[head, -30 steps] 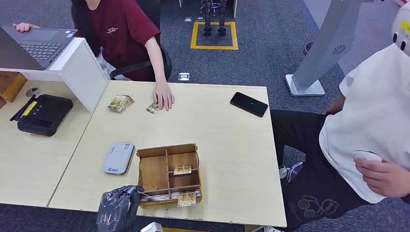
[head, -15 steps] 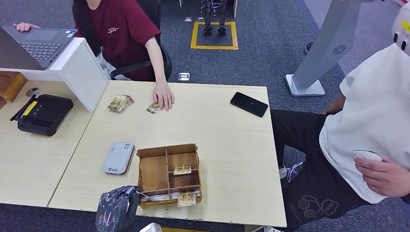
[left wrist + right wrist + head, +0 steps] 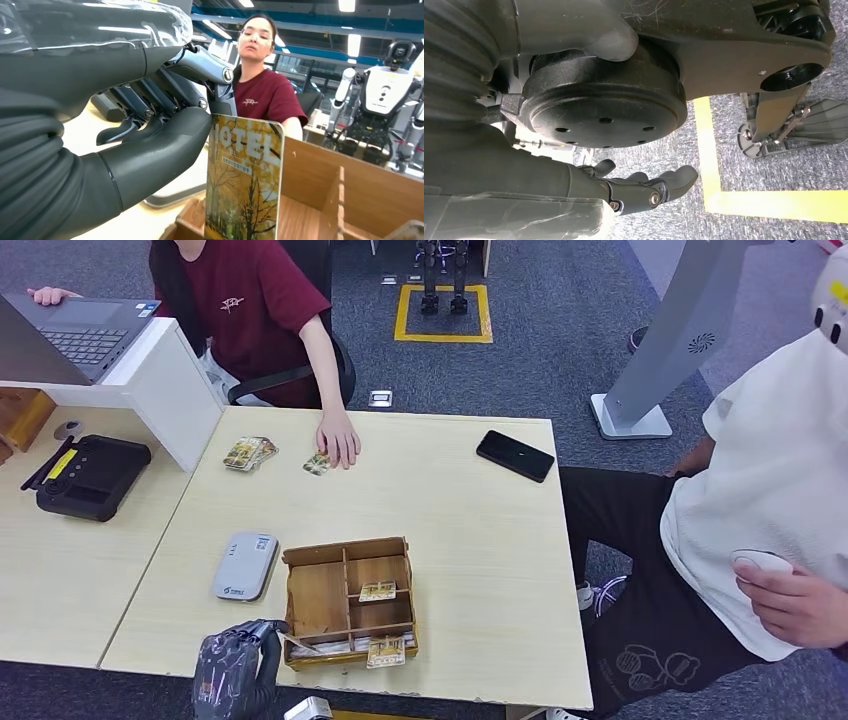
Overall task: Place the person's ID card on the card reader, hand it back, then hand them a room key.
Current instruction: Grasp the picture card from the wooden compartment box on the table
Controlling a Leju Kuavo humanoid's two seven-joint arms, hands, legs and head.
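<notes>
left hand [image 3: 235, 672] has drawn back slightly from wooden box [image 3: 349, 600] | fingers pinch hotel card [image 3: 244, 180] | right hand [image 3: 644, 187] loose, empty | room key handover is next

Your head view looks forward and down from high on the robot, taking in the whole light table [image 3: 470, 530] and the dark carpet beyond it. Your left wrist view sits very close behind the left hand [image 3: 150, 130], low at the table's near edge, facing across the wooden box [image 3: 320, 195] toward the far side. Both views share that box [image 3: 348, 600] and the seated person [image 3: 255, 310]. Your right wrist view hangs low, facing the carpet [image 3: 774, 175].
</notes>
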